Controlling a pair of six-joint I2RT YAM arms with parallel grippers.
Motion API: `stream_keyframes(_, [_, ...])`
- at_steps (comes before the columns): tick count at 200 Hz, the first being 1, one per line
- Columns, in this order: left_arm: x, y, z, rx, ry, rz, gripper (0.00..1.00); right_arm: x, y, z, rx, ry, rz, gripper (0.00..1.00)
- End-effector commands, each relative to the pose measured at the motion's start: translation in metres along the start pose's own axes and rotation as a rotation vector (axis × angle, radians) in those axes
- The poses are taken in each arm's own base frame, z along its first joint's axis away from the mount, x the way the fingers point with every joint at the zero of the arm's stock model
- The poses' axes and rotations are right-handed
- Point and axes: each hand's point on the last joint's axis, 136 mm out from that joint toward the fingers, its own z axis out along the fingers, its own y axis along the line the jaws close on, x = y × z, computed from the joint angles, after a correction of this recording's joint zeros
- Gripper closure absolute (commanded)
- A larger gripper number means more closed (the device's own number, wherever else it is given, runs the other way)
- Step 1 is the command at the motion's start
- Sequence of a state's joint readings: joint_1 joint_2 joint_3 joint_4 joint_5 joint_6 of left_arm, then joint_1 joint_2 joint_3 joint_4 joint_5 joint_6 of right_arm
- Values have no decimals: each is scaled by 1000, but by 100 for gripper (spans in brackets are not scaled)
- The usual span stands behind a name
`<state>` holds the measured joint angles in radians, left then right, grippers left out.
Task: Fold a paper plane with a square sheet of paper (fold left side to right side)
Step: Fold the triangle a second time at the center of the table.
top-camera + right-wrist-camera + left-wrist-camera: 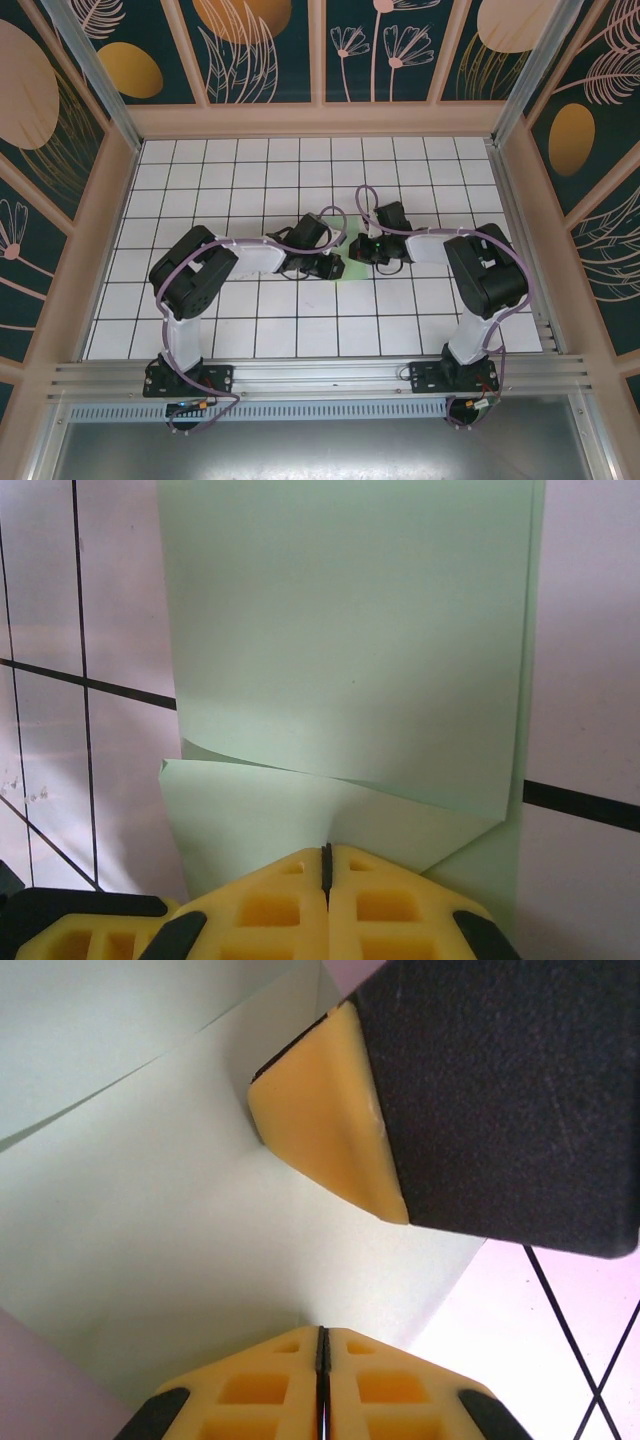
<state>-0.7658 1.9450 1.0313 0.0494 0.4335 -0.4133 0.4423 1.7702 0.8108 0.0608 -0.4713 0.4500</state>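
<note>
Pale green square sheet of paper sits about mid-table on the white tiled table, right where the two arms meet, and from the top camera you barely see a sliver of it between the grippers.

The left gripper comes in from the left. On its own wrist cam its yellow pads are pressed together, with just a thin dark seam between them, and the tip is right at the paper. Can't tell if any paper is actually caught in there.

The right gripper comes in from the right, and it's the same deal. The pads are closed against each other and the tip is touching the sheet.

On the right wrist cam the sheet is doubled over itself. One layer lies on top of the other, its loose edge curls up a bit near the fingers, and a thin strip of the lower layer pokes out along the right side.

The left wrist cam also catches one of the right gripper's fingers, with its yellow pad resting on the paper.
</note>
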Motion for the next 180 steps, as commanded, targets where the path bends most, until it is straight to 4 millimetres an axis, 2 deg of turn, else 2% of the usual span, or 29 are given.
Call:
stream_keyframes(1, [31, 10, -3, -27, 82, 4, 88, 23, -33, 7, 134, 78, 34, 100])
stream_keyframes(9, [31, 8, -4, -22, 82, 9, 89, 24, -33, 8, 135, 80, 34, 100])
stream_keyframes(12, [41, 13, -4, -31, 102, 0, 89, 24, -34, 8, 137, 80, 35, 100])
stream_keyframes(37, [57, 17, -7, -34, 131, 3, 89, 25, -35, 8, 141, 86, 36, 100])
stream_keyframes(104, [78, 20, -18, -43, 162, 20, 89, 24, -35, 8, 148, 88, 34, 100])
stream_keyframes(155, [78, 22, -26, -67, 139, 15, 90, 23, -32, 7, 137, 84, 30, 100])
stream_keyframes(180, [64, 13, -38, -46, 82, 14, 91, 13, -16, 2, 75, 49, 7, 100])
